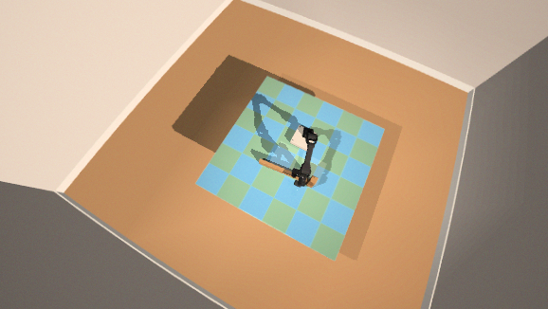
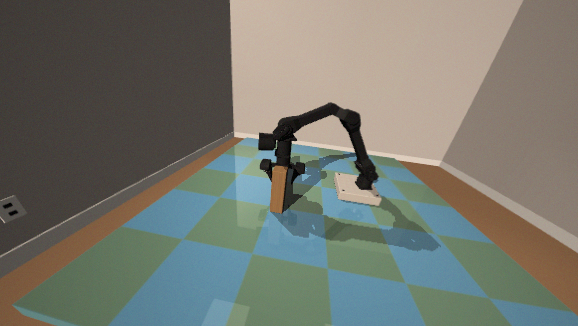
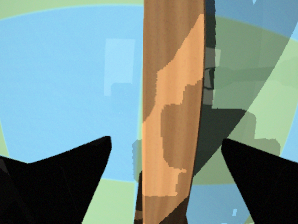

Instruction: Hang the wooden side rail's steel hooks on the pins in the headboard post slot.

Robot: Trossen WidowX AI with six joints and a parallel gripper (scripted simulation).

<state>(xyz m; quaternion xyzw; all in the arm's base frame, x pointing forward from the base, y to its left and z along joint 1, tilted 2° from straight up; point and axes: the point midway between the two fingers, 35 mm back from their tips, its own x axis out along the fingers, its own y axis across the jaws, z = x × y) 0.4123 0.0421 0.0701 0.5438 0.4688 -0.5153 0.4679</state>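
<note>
The wooden side rail (image 1: 272, 166) (image 3: 175, 60) is a long, narrow light-brown bar. It runs from the left towards the gripper in the top view, and down the middle of the wrist view. An upright wooden block (image 2: 278, 195), which looks like the headboard post, stands in front in the exterior view and hides what lies behind it. My gripper (image 1: 301, 181) (image 2: 283, 174) (image 3: 167, 144) is open. Its fingers stand on both sides of the rail, with a gap on each side in the wrist view. The hooks, pins and slot are hidden, so their seating cannot be told.
The arm's pale base plate (image 1: 298, 140) (image 2: 345, 193) lies behind and to the right of the wooden parts in the exterior view. The arm arches from it to the gripper. A blue and green checkered mat (image 1: 303, 227) (image 2: 285, 285) lies under everything.
</note>
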